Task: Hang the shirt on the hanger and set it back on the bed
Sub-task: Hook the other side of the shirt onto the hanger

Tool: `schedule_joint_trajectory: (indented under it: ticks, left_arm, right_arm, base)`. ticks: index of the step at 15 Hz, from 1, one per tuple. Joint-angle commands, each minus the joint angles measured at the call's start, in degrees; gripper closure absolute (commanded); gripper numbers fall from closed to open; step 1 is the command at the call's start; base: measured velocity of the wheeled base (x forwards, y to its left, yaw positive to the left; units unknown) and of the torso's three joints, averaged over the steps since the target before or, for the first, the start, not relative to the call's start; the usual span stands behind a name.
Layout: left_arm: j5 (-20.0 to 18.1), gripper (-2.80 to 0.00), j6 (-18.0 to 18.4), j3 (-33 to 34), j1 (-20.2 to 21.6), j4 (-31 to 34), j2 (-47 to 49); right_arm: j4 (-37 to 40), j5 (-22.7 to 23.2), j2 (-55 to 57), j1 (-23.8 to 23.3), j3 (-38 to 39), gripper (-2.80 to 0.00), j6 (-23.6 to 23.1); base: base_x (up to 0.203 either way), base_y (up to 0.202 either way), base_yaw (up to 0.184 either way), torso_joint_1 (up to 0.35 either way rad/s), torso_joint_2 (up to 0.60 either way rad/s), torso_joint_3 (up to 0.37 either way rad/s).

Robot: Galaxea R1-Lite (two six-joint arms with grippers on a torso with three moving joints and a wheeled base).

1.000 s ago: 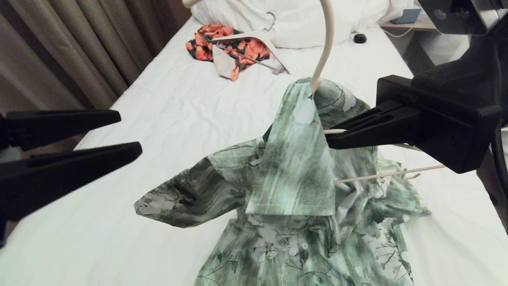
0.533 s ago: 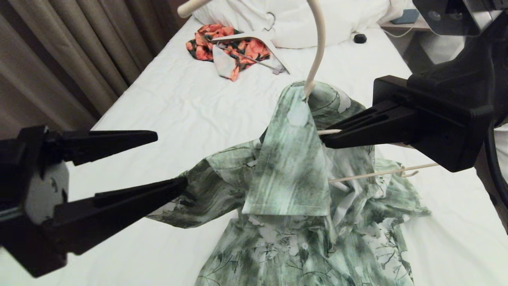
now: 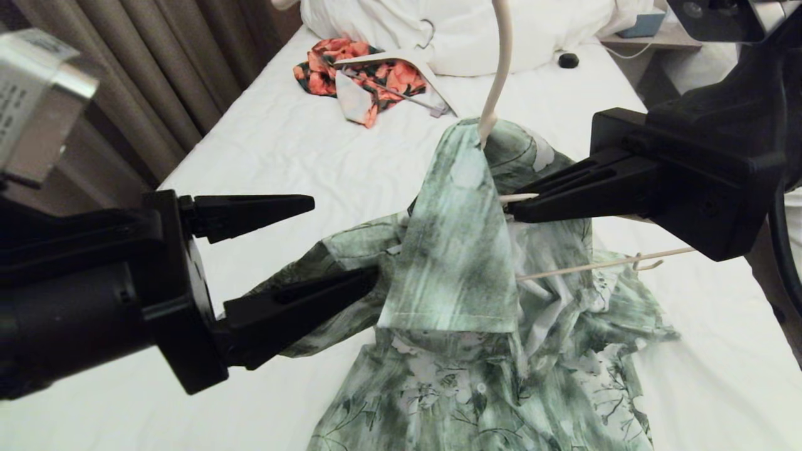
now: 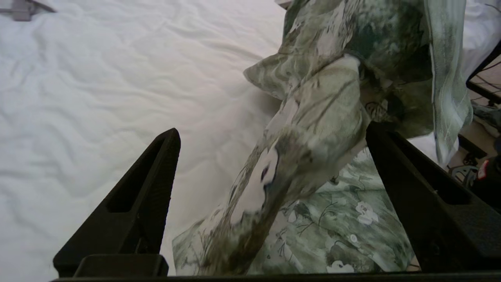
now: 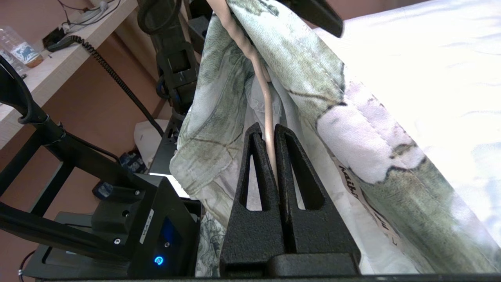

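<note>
Pinching hanger (image 5: 267, 98), right fingers (image 3: 510, 210) clenched; left fingers (image 3: 344, 247) spread beside shirt (image 3: 463, 263) sleeve

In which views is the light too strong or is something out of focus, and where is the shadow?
Right wrist view: the white bed sheet is overexposed, its wrinkles nearly lost. Head view: dim warm light; the left tool and its arm fill the near corner and look soft. Left wrist view: even light; the mottled green and white floral shirt casts a soft shadow on the sheet beside it.

Matte black claws (image 3: 343, 244), tapered slotted fingers (image 5: 291, 188)
</note>
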Motion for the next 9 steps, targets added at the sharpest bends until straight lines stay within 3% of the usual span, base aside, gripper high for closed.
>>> schedule_joint_trajectory:
  ticks: [1, 9]
  left_arm:
    - [-0.5, -2.8, 0.1, -0.3, -0.2, -1.4, 2.1]
    - [-0.7, -2.8, 0.1, -0.5, -1.9, -4.6, 7.0]
  right_arm:
    - [0.2, 0.4, 0.3, 0.1, 0.0, 0.0, -0.1]
    - [0.2, 0.3, 0.3, 0.1, -0.1, 0.0, -0.1]
  base:
    - [0.0, 0.0, 0.0, 0.0, 0.0, 0.0]
    - [0.0, 0.0, 0.0, 0.0, 0.0, 0.0]
